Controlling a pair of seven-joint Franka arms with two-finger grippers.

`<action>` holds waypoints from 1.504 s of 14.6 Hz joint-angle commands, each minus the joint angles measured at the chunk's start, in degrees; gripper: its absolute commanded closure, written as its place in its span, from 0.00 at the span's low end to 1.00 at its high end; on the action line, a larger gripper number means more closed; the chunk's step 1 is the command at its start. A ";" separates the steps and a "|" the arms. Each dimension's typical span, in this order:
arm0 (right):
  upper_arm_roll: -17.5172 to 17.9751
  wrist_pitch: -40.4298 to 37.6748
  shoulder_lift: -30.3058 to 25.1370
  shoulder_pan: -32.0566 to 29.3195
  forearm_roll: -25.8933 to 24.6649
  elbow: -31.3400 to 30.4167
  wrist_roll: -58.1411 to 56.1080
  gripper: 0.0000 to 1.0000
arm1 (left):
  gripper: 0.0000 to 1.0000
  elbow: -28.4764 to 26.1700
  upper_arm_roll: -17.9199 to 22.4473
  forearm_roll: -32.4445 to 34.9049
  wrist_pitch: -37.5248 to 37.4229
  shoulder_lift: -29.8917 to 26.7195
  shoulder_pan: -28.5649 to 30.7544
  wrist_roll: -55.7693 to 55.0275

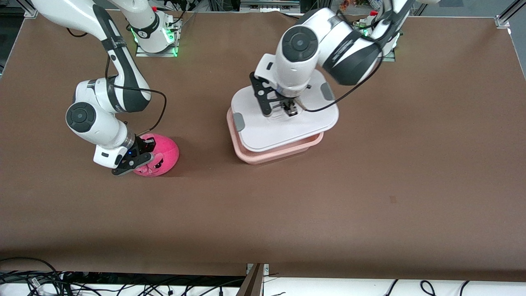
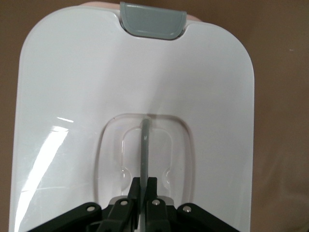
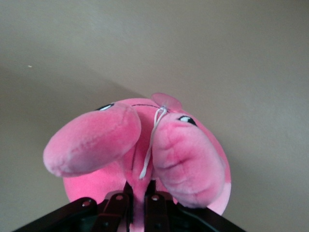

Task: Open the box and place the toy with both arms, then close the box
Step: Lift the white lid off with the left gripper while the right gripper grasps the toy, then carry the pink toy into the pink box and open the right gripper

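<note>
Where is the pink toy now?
In the front view, the toy sits on the table toward the right arm's end, beside the box, pinched by the right tool.

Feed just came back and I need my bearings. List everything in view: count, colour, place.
table: one, brown, under everything.
box: one, pale pink base, mid-table.
lid: one, white with grey clips, raised askew over the box.
toy: one, hot pink, on the table toward the right arm's end, beside the box.
left gripper: one, black, shut on the lid's clear centre handle.
right gripper: one, black, shut on the toy.
</note>
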 commanded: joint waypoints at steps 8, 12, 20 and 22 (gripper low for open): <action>6.61 -22.37 -0.53 0.90 0.57 16.84 -11.65 1.00 | 1.00 6.91 0.31 -2.42 -16.02 -0.62 22.44 15.04; 11.02 -24.94 -0.62 5.81 -0.74 20.80 -11.84 1.00 | 1.00 6.56 0.67 -1.45 -15.93 0.43 31.58 26.54; 10.93 -25.73 0.52 24.62 -17.44 23.45 -3.24 1.00 | 1.00 6.65 0.75 -1.36 -16.02 1.41 40.40 33.95; 10.93 -25.64 1.31 26.82 -17.53 23.62 -0.17 1.00 | 1.00 6.65 0.75 -0.58 -16.02 1.41 40.40 33.95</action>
